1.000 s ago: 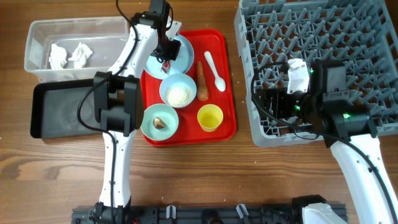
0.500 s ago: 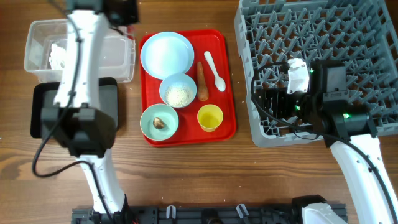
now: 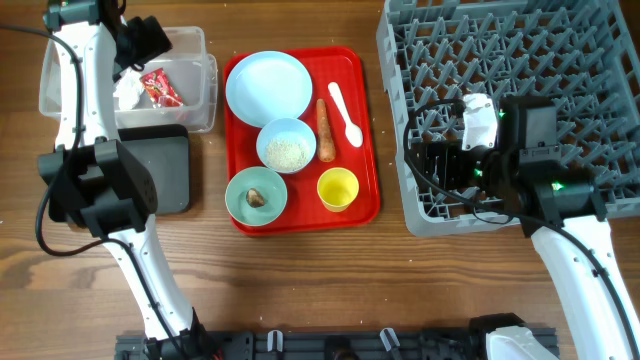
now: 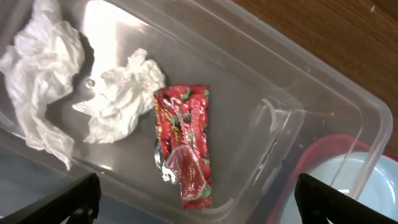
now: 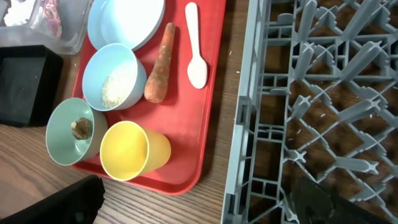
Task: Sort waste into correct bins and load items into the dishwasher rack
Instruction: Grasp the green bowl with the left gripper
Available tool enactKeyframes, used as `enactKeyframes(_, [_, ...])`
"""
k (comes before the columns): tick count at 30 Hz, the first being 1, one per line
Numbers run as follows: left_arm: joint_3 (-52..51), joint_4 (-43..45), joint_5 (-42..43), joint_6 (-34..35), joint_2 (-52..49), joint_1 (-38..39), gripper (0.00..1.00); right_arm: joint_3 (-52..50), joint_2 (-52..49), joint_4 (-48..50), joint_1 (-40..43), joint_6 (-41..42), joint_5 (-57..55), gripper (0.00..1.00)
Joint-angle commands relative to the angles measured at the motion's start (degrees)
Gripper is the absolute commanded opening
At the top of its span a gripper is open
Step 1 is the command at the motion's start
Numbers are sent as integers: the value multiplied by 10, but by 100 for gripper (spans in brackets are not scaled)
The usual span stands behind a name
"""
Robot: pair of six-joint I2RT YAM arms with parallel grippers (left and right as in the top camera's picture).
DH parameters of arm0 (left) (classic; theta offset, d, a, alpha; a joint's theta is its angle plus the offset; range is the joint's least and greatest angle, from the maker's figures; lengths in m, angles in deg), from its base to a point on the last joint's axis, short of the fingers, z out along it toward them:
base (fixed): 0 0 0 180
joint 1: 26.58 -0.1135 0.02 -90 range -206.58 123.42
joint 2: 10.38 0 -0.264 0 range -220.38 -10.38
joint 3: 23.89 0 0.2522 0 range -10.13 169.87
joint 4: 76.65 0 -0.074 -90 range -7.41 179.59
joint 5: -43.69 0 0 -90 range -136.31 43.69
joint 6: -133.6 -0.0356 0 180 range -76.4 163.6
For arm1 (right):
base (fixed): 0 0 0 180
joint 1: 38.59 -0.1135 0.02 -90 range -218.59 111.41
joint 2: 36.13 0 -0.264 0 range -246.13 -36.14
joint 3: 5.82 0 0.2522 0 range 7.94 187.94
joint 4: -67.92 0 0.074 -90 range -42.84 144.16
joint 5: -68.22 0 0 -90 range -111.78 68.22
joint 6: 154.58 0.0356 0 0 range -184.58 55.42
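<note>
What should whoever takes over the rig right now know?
Left pincer open, empty, above the clear tub. Right pincer open, empty, over the rack edge.
Done: red wrapper and tissues in the tub.
Left: carrot, rice, brown scrap to bin; plate, rice bowl, mint bowl, yellow cup, spoon to rack. All on the red tray.

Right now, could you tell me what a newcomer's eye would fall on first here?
The red serving tray in the middle, crowded with dishes, grabs attention first. To its right sits the grey dishwasher rack. At far left, a red snack wrapper lies beside crumpled white tissues in the clear tub.
</note>
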Motion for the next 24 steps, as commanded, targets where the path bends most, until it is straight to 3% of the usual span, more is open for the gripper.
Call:
enactKeyframes(1, [2, -25, 44, -40, 65, 13, 99, 14, -3, 4, 2, 8, 3, 100])
enactKeyframes(5, [2, -177, 67, -41, 148, 93, 87, 14, -3, 4, 2, 8, 3, 100])
enactKeyframes(7, [0, -266, 65, -31, 150, 140, 92, 14, -3, 4, 2, 8, 3, 100])
enactKeyframes(9, [-22, -295, 63, -14, 153, 180, 94, 14, -3, 4, 2, 8, 3, 100])
enactKeyframes(13, [-125, -289, 22, 44, 155, 283, 92, 14, -3, 5, 2, 6, 3, 100])
enactKeyframes(17, [-234, -221, 19, 78, 157, 365, 87, 14, -3, 3, 2, 6, 3, 100])
enactKeyframes(24, [-388, -92, 20, 116, 186, 381, 80, 14, -3, -1, 2, 6, 3, 100])
